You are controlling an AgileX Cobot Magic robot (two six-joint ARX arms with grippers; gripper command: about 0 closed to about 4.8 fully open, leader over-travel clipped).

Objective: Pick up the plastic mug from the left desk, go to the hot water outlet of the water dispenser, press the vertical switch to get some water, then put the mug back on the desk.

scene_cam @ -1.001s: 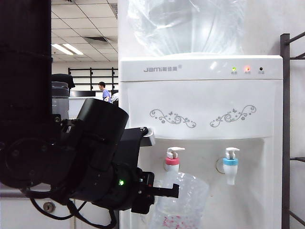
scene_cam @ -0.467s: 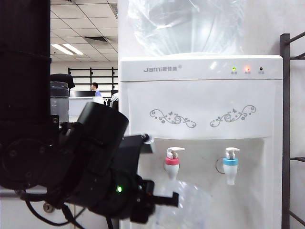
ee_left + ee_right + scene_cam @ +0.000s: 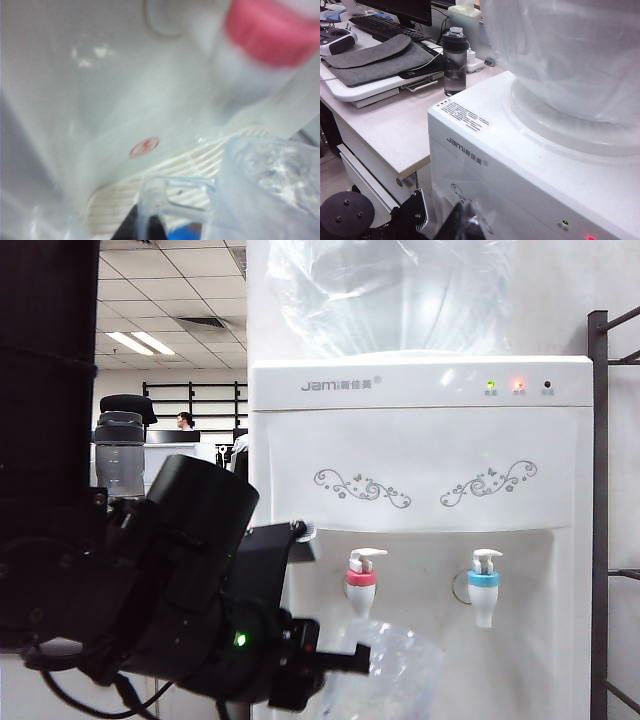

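Note:
The clear plastic mug (image 3: 392, 677) hangs just below the hot water outlet (image 3: 360, 581), the red-collared tap of the white water dispenser (image 3: 420, 455). My left gripper (image 3: 345, 661) is shut on the mug's thin handle (image 3: 172, 199). The white vertical switch (image 3: 369, 555) sits on top of that tap, untouched. In the left wrist view the mug's rim (image 3: 272, 165) lies under the blurred red collar (image 3: 272, 31), over the slotted drip tray (image 3: 165, 175). My right gripper (image 3: 468, 226) is shut and empty, above the dispenser's top. The left desk (image 3: 385, 130) stands beside the dispenser.
A blue-collared tap (image 3: 483, 585) is to the right of the red one. The big clear bottle (image 3: 395, 290) sits on the dispenser. A dark grey bottle (image 3: 455, 61), a keyboard (image 3: 385, 27) and grey pads are on the desk. A dark metal rack (image 3: 600, 520) stands at the right.
The left gripper and the mug have sunk a little under the red-collared tap. The right gripper has not moved.

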